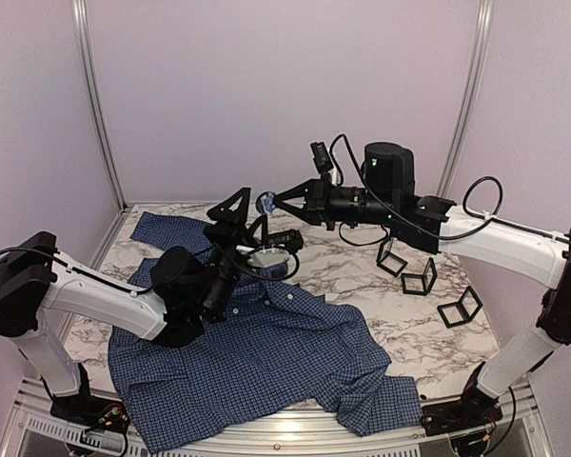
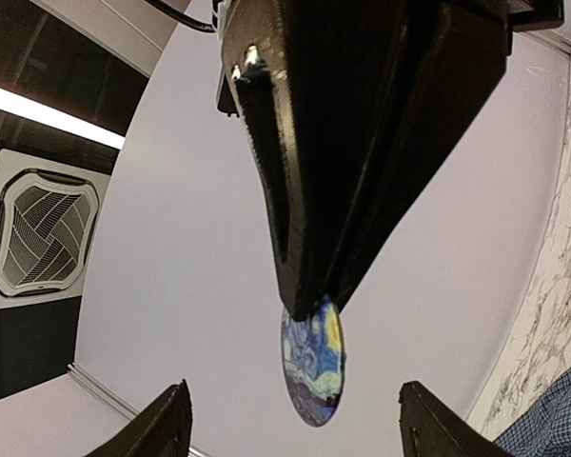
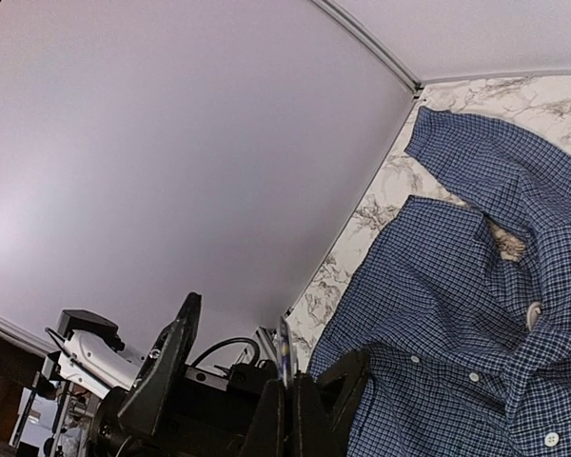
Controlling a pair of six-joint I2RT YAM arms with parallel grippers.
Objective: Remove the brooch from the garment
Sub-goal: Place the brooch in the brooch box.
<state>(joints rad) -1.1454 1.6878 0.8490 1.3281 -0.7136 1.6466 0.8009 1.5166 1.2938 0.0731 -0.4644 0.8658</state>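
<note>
The brooch (image 2: 312,367) is a small round disc with a swirling blue and yellow picture on its face. It is up in the air, off the garment (image 1: 266,362), pinched by its upper edge at the very tip of the right end effector (image 1: 274,202), whose 2 fingers are pressed together on it. In the right wrist view the disc shows only edge-on, as a thin pale sliver just above those closed fingers.

The left end effector (image 1: 246,217) faces it from close by with its fingers spread apart. In its own wrist view the 2 black fingertips (image 2: 167,424) stand wide on either side of the disc and do not touch it.

Below both arms the garment, a dark blue fine-checked shirt, lies spread and rumpled across the marble-patterned desk (image 1: 362,286). Its collar end lies toward the back under the 2 end effectors, one sleeve reaches to the far left corner, and the hem lies at the near edge. Small white buttons show along its front.

To the right of the shirt, well apart from it, 3 black open frames (image 1: 419,278) stand on the desk beneath the right arm.
</note>
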